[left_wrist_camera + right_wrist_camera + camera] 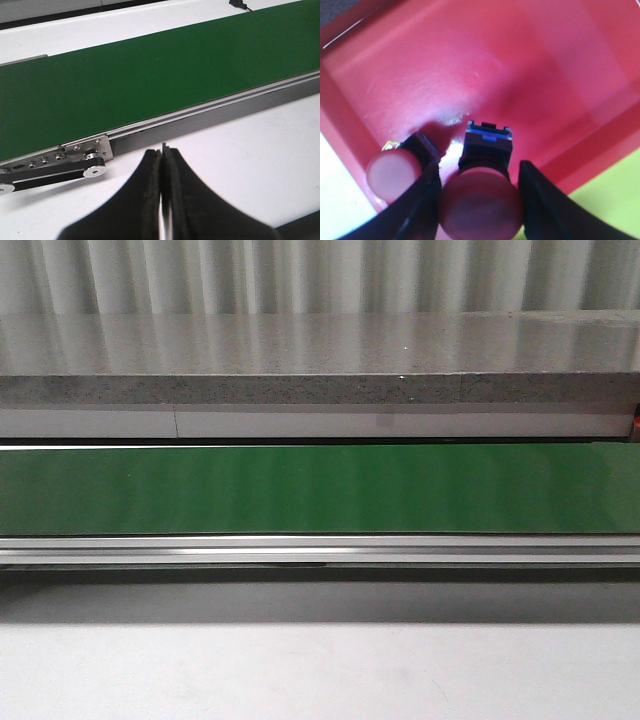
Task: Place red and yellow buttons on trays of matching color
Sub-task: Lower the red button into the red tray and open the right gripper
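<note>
In the right wrist view my right gripper (480, 210) is shut on a red button (481, 207): both black fingers press its round cap. Its black and blue base (487, 142) points down at the floor of the red tray (520, 75). A second red button (391, 172) lies in the same tray, close beside one finger. A yellow surface (600, 200) shows just past the red tray's rim; I cannot tell if it is the yellow tray. No yellow button is in view. My left gripper (162, 150) is shut and holds nothing, low over the white table.
The green conveyor belt (320, 490) runs across the front view with nothing on it. Its metal rail and end roller (92, 162) lie just ahead of my left gripper. A grey stone ledge (320, 390) stands behind the belt. Neither arm shows in the front view.
</note>
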Robot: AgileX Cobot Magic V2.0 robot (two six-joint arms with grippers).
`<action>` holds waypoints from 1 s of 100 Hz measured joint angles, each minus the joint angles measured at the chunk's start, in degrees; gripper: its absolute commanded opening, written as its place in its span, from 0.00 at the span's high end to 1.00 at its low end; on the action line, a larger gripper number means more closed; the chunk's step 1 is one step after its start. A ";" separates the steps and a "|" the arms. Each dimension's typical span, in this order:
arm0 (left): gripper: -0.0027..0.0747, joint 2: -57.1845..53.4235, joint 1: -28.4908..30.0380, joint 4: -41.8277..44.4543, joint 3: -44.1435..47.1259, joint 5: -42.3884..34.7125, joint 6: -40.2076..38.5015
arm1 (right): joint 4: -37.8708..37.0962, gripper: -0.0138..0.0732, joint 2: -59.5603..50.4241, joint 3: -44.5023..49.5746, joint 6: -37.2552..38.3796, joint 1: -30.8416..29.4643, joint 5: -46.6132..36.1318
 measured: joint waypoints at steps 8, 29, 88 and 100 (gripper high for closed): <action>0.99 0.00 0.00 0.00 0.00 0.00 0.00 | 0.40 0.73 2.32 -0.88 0.00 0.00 -0.81; 0.99 0.00 0.00 0.00 0.00 0.00 0.00 | 2.83 0.69 6.66 -1.32 0.00 0.00 -3.11; 0.99 0.00 0.00 0.00 0.00 0.00 0.00 | 3.86 0.21 6.78 -1.37 0.00 0.00 -4.61; 0.99 0.00 0.00 0.00 0.00 0.00 0.00 | 3.64 0.22 2.88 -0.72 -0.46 0.00 -4.51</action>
